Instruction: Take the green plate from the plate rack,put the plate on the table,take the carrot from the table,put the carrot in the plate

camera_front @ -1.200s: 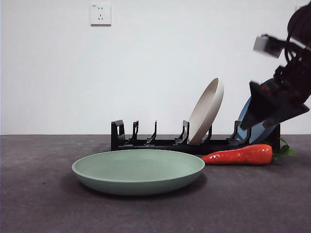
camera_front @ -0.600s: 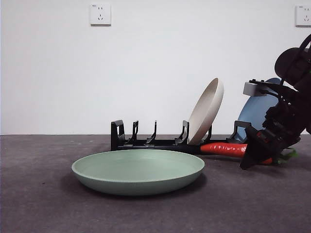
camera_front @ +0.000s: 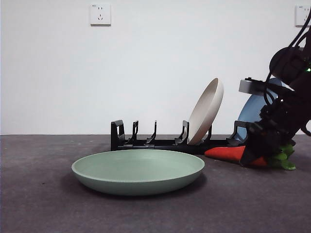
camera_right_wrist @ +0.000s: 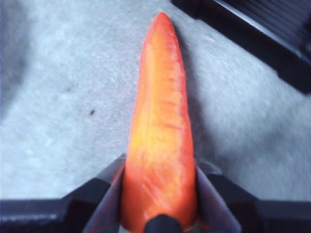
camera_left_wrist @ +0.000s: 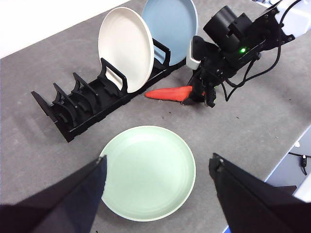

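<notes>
Carrot (camera_front: 228,153) lies on the table (camera_front: 43,204) at lower right of the front view — right gripper (camera_front: 256,156) closed on its thick end; left gripper (camera_left_wrist: 158,167) open, high above green plate (camera_front: 138,171).

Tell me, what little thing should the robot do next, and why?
Probably lift the carrot straight up. The right tool has its jaws against the carrot's thick end, which lies on the table beside the plate rack; the green plate sits empty nearby.

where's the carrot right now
The carrot lies on the table beside the plate rack, near the blue plate, its thick end between the right gripper's jaws.
</notes>
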Controlling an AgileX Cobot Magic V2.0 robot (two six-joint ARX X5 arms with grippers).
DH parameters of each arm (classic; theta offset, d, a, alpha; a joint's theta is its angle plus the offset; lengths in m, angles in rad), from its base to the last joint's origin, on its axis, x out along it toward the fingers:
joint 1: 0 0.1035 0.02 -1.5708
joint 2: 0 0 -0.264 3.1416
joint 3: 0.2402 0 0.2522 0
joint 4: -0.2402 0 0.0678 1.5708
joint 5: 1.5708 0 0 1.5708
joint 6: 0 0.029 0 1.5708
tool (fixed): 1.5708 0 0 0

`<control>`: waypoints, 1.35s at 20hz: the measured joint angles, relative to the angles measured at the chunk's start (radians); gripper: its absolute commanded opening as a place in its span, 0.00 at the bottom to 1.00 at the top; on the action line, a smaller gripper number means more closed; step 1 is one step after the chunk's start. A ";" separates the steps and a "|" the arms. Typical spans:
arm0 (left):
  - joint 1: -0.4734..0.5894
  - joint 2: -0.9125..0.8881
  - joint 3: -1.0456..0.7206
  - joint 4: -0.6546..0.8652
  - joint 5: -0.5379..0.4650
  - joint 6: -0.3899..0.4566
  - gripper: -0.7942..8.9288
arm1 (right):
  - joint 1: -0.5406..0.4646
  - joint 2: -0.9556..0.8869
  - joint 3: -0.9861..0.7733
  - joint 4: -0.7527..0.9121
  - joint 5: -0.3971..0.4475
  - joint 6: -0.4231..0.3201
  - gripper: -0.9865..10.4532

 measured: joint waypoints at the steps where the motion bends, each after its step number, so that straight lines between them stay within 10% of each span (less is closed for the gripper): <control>1: 0.000 0.000 0.000 0.000 0.000 -0.003 0.45 | 0.006 -0.035 0.000 -0.017 -0.003 0.036 0.07; 9: 0.000 0.000 0.000 0.000 0.000 -0.006 0.45 | 0.327 -0.362 0.005 -0.176 -0.078 0.215 0.07; 14: 0.000 0.000 0.000 -0.003 0.000 -0.006 0.45 | 0.522 -0.303 0.005 -0.123 0.032 0.245 0.07; 27: 0.000 0.000 0.000 -0.029 0.000 -0.006 0.45 | 0.546 -0.003 0.005 0.044 0.081 0.282 0.20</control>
